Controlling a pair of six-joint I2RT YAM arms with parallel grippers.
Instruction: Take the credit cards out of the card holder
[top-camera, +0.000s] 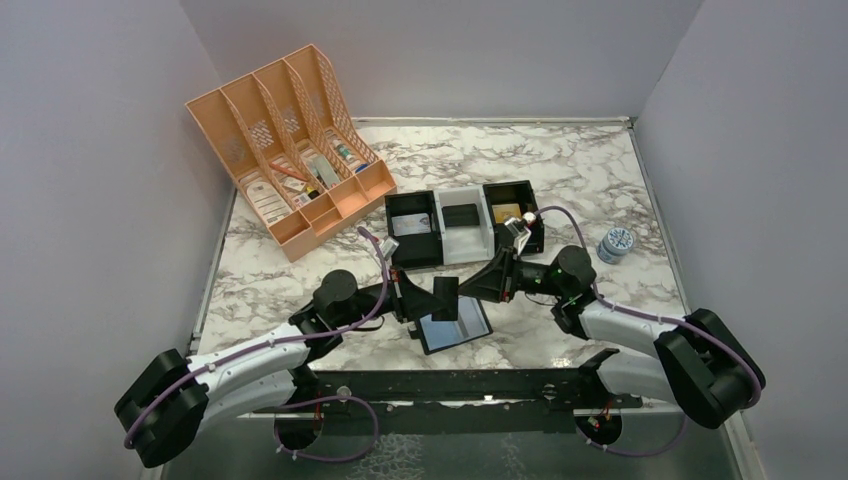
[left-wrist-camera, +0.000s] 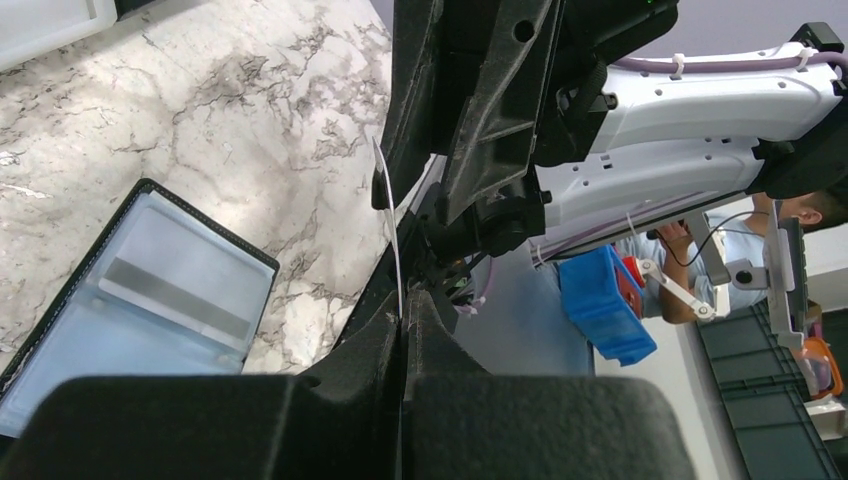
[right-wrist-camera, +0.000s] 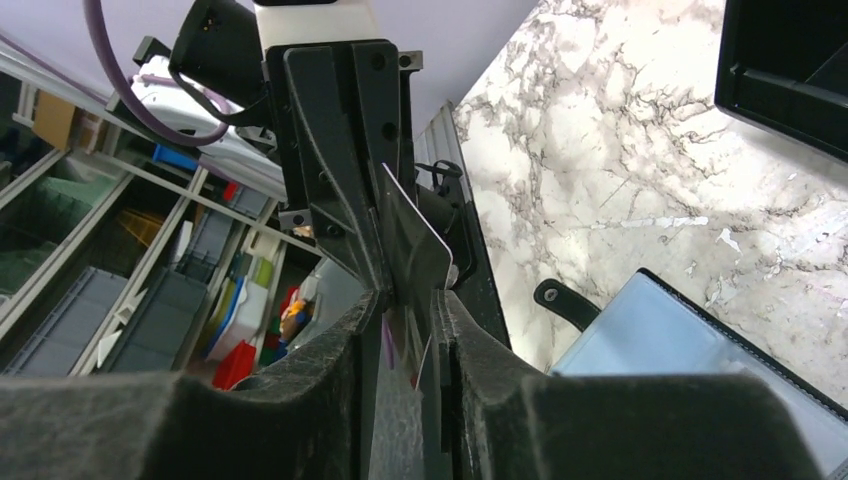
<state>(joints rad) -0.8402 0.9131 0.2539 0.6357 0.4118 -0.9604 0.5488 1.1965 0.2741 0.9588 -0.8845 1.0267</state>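
Observation:
The card holder (top-camera: 455, 332) lies open on the marble table near the front edge, blue-grey lining up. It also shows in the left wrist view (left-wrist-camera: 140, 290) and in the right wrist view (right-wrist-camera: 680, 340), with its snap tab (right-wrist-camera: 563, 303). A dark credit card (top-camera: 446, 298) is held upright above it, between the two grippers. My left gripper (left-wrist-camera: 405, 300) is shut on the card's thin edge (left-wrist-camera: 395, 250). My right gripper (right-wrist-camera: 405, 300) faces it; its jaws stand slightly apart with the card (right-wrist-camera: 415, 245) in the gap. In the top view the left gripper (top-camera: 425, 298) and right gripper (top-camera: 475, 285) nearly meet.
A black-and-white three-compartment tray (top-camera: 440, 240) stands just behind the grippers, with a dark flat item (top-camera: 460, 215) in its middle part. An orange file organiser (top-camera: 290, 150) stands at the back left. A small round jar (top-camera: 616, 243) sits at the right.

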